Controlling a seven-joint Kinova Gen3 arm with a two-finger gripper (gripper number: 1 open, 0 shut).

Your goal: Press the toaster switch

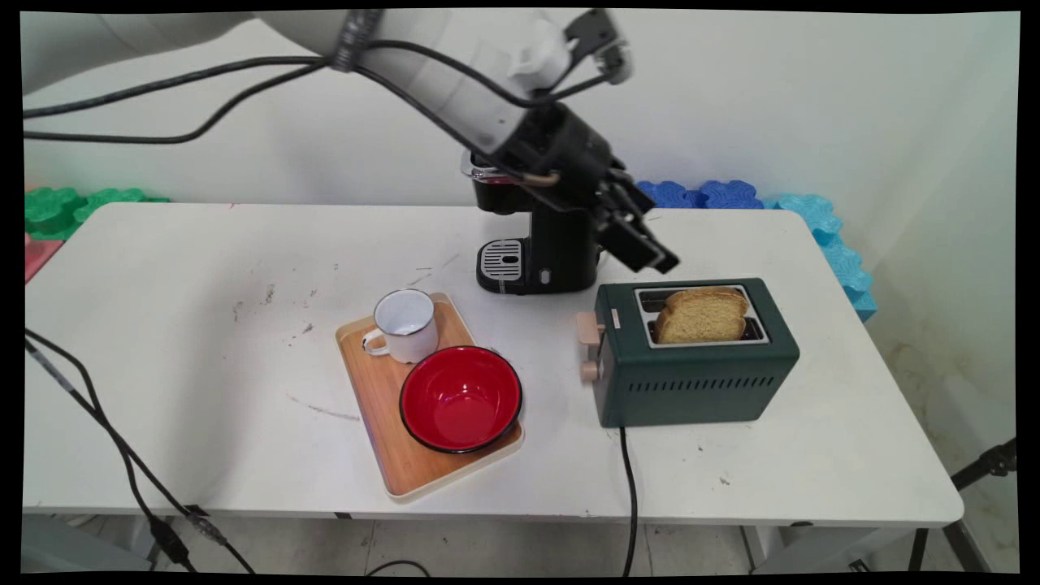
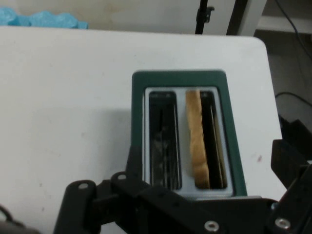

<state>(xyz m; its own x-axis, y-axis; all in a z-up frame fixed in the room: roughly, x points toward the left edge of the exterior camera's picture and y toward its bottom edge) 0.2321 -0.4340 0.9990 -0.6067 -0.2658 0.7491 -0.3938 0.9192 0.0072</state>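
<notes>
White walls are backing a white table (image 1: 203, 390), and along its far edge we are seeing green foam mats (image 1: 69, 207) on one side and blue foam mats (image 1: 780, 211) on the other. Largest on the tabletop, a dark green toaster (image 1: 699, 382) is sitting toward the right with its cord (image 1: 630, 496) running off the near edge. Behind it a black coffee machine (image 1: 544, 252) is standing near the back. Left of the toaster a wooden tray (image 1: 382, 431) is carrying a red bowl (image 1: 460, 398) and, just behind it, a white enamel mug (image 1: 405, 325). One slice of bread (image 1: 703, 313) is standing in the toaster's nearer slot. We are finding the gripper (image 1: 650, 256) hovering above the toaster's far side; its jaws are wide apart.
</notes>
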